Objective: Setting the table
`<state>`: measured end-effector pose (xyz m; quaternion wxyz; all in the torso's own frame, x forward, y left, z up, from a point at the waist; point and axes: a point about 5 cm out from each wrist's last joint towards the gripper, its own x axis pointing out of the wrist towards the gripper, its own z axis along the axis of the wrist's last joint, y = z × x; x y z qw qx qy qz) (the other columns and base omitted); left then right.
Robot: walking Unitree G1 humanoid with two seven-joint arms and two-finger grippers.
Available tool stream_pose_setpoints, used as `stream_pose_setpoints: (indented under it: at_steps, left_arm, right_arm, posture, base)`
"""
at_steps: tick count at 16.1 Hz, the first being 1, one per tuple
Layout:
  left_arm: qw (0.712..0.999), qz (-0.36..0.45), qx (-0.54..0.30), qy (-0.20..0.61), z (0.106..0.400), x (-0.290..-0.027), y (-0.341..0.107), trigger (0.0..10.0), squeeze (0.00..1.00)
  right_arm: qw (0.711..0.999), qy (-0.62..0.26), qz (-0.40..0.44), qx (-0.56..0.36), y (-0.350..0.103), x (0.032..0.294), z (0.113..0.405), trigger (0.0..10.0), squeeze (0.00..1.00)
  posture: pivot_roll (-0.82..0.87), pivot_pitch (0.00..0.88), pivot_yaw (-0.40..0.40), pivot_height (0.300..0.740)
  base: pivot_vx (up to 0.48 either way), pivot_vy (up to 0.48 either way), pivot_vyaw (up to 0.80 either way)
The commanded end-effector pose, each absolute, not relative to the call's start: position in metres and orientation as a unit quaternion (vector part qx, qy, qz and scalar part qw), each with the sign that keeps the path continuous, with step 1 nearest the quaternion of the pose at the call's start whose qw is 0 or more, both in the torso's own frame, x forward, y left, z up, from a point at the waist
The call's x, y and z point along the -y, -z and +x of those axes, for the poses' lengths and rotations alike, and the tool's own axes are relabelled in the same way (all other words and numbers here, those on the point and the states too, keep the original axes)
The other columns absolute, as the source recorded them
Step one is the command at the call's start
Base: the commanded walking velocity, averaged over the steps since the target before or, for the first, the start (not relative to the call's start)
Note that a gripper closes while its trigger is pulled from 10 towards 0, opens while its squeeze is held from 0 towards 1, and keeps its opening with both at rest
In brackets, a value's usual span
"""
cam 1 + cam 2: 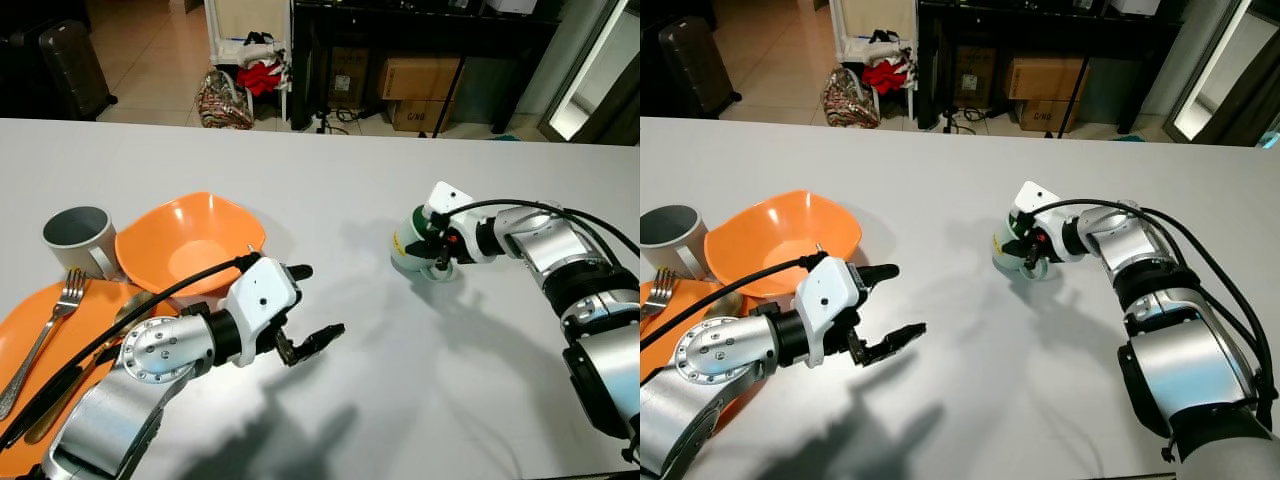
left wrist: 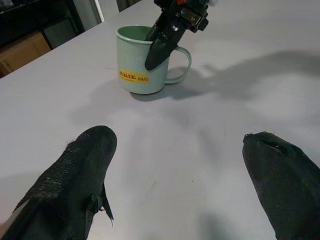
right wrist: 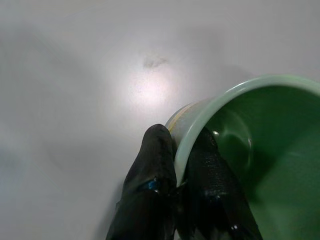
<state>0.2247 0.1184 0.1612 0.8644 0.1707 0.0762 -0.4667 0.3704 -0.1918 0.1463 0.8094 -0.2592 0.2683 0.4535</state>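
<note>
Pinching green mug (image 2: 141, 61) rim, right end effector (image 3: 181, 170), bare tabletop (image 1: 420, 380) around

We see the orange plate (image 1: 30, 330) cut off at the lower left edge and partly hidden by our left arm, the green mug (image 1: 408, 250) largely covered by the right gripper (image 1: 437, 257), its label text unreadable.

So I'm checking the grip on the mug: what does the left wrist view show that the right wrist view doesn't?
Left wrist view: the green mug's handle and yellow label, plus the left hand's open fingers. Right wrist view: the mug's inside, with the right hand pinching its rim, one finger inside, one outside. Both: that mug, the right hand on it, and the white table.
</note>
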Motion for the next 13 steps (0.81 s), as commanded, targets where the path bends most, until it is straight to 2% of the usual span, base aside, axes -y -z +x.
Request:
stream_pose_setpoints:
  at_steps: [1, 2, 7, 12, 13]
  left_arm:
    - [0.861, 0.176, -0.074, 0.471, 0.223, -0.116, -0.163, 10.0, 0.00]
    - [0.861, 0.176, -0.074, 0.471, 0.223, -0.116, -0.163, 10.0, 0.00]
    - [0.863, 0.175, -0.070, 0.469, 0.230, -0.114, -0.165, 10.0, 0.00]
    - [0.868, 0.165, -0.046, 0.467, 0.241, -0.112, -0.172, 10.0, 0.00]
    - [0.874, 0.155, -0.040, 0.459, 0.241, -0.113, -0.173, 10.0, 0.00]
  right_arm:
    - [0.809, -0.451, -0.272, -0.262, -0.153, 0.194, 0.373, 10.0, 0.78]
    - [0.808, -0.451, -0.273, -0.262, -0.152, 0.194, 0.373, 10.0, 0.99]
    - [0.810, -0.465, -0.265, -0.241, -0.164, 0.196, 0.375, 10.0, 1.00]
    - [0.788, -0.503, -0.283, -0.212, -0.200, 0.216, 0.371, 10.0, 1.00]
    - [0.810, -0.500, -0.261, -0.164, -0.222, 0.228, 0.365, 10.0, 1.00]
  posture:
    - [0.09, 0.000, -0.064, 0.740]
    - [0.09, 0.000, -0.064, 0.740]
    - [0.06, 0.000, -0.047, 0.740]
    - [0.02, 0.000, -0.032, 0.740]
    - [0.01, 0.000, -0.032, 0.740]
  base:
    - [0.000, 0.000, 0.00]
    - [0.000, 0.000, 0.00]
    - [0.000, 0.000, 0.00]
    - [0.000, 0.000, 0.00]
    - [0.000, 0.000, 0.00]
